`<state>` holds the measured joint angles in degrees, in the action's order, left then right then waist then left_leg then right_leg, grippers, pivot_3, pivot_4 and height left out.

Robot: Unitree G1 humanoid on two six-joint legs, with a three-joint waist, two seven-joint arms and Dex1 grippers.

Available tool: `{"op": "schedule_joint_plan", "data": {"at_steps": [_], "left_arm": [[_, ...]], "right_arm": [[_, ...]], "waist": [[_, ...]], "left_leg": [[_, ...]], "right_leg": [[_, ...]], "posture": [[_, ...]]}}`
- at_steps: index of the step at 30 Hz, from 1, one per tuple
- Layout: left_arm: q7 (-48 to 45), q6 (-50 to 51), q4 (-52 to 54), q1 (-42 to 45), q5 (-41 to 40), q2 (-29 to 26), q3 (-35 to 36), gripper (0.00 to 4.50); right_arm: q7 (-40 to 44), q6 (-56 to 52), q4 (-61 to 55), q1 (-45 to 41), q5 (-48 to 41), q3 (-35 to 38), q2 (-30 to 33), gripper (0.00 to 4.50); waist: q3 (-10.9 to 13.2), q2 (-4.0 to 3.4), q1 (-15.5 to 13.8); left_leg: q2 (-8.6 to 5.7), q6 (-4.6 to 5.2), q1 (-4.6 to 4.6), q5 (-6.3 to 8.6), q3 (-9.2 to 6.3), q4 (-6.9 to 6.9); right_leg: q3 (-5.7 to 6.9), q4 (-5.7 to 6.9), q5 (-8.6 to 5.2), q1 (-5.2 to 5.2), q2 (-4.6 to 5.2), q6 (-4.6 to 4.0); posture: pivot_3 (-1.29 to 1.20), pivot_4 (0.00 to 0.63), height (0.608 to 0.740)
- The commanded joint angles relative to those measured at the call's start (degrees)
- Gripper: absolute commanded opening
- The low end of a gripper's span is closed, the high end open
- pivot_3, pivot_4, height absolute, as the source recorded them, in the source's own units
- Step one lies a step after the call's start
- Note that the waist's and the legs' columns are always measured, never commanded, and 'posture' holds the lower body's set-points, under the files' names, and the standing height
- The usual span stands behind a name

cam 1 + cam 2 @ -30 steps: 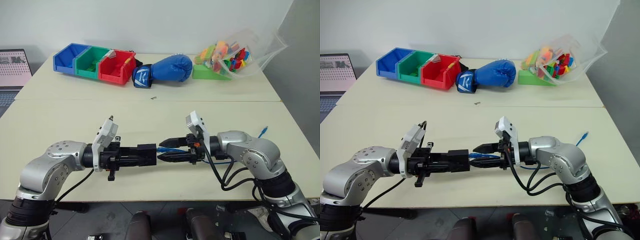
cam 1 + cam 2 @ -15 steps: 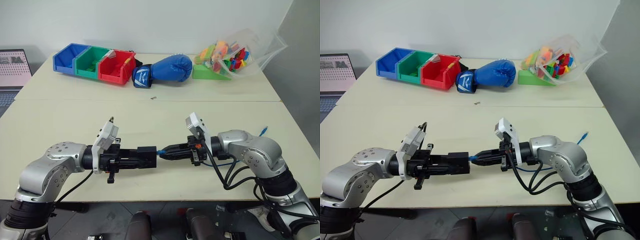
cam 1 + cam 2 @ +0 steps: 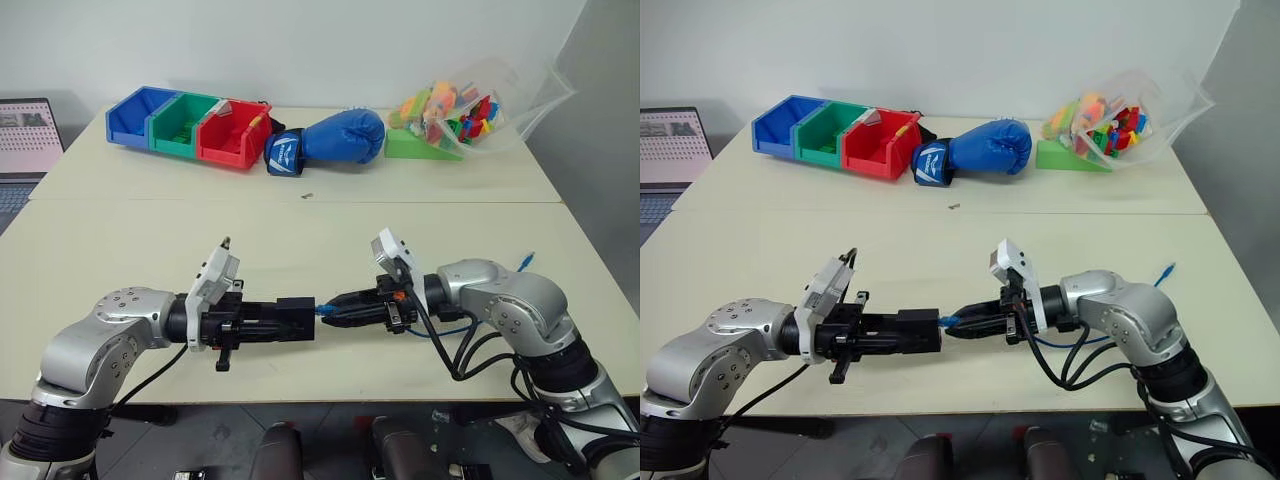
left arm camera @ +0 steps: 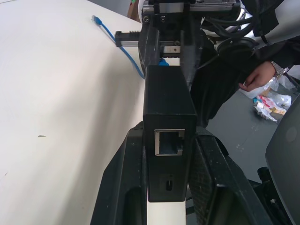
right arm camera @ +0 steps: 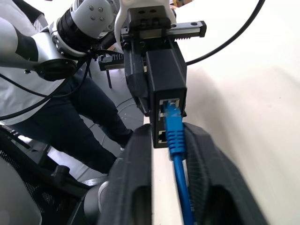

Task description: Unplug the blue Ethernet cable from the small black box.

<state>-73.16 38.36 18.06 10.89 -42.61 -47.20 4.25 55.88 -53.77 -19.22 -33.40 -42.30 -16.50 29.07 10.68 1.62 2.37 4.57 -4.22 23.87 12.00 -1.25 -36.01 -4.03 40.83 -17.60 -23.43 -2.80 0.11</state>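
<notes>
The small black box [image 3: 297, 317] is held level just above the table's near edge, with my left gripper [image 3: 283, 320] shut on it; its fingers [image 4: 123, 173] clamp both sides. The blue Ethernet cable [image 5: 176, 136] is plugged into the box's port facing my right arm. My right gripper [image 3: 335, 308] points at the box, its fingers [image 5: 136, 178] narrowly apart on either side of the plug's boot, with a sliver of gap on one side. The cable trails back under the right arm to its free plug [image 3: 527, 260] on the table.
At the table's far side stand blue, green and red bins [image 3: 190, 125], a blue boxing glove [image 3: 340, 135], a green block [image 3: 412, 145] and a clear bag of toy bricks [image 3: 470, 100]. A laptop [image 3: 25, 135] is at far left. A person's hand [image 4: 260, 77] shows beyond the table.
My right gripper's fingers, wide apart a second ago, closed in around the plug, then eased slightly. The left gripper kept its hold on the box.
</notes>
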Motion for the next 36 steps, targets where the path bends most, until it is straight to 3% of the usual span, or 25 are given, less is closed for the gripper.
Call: {"op": "schedule_joint_plan", "data": {"at_steps": [1, 13, 36], "left_arm": [[-0.09, -0.44, 1.13, 0.24, -0.72, -0.31, 0.53, 0.79], [0.13, -0.07, 1.03, 0.72, -1.23, 0.04, 0.33, 0.79], [0.62, 0.01, 1.08, 0.89, -1.02, 0.6, 0.15, 0.79]], "right_arm": [[0.59, -1.07, -2.49, 0.39, -2.9, 2.32, 0.05, 1.16], [-4.61, -3.67, -0.98, 1.91, -5.9, 6.31, -4.62, 1.16], [-5.37, -3.47, -1.28, 1.61, -5.02, 4.97, -4.85, 1.16]], "waist": [[0.0, 0.0, 0.01], [0.0, 0.0, 0.1], [0.0, 0.0, 0.2]], "left_leg": [[0.0, 0.0, 0.0, 0.0, 0.0, 0.0], [0.0, 0.0, 0.01, 0.0, 0.0, 0.01], [0.0, 0.0, 0.01, 0.0, -0.01, 0.01]], "right_leg": [[0.0, 0.0, 0.0, 0.0, 0.0, 0.0], [-0.01, 0.0, 0.0, -0.01, 0.0, 0.0], [-0.01, 0.0, 0.0, -0.01, -0.01, 0.0]], "posture": [[0.0, 0.15, 0.74], [0.0, 0.15, 0.74], [0.0, 0.15, 0.74]]}}
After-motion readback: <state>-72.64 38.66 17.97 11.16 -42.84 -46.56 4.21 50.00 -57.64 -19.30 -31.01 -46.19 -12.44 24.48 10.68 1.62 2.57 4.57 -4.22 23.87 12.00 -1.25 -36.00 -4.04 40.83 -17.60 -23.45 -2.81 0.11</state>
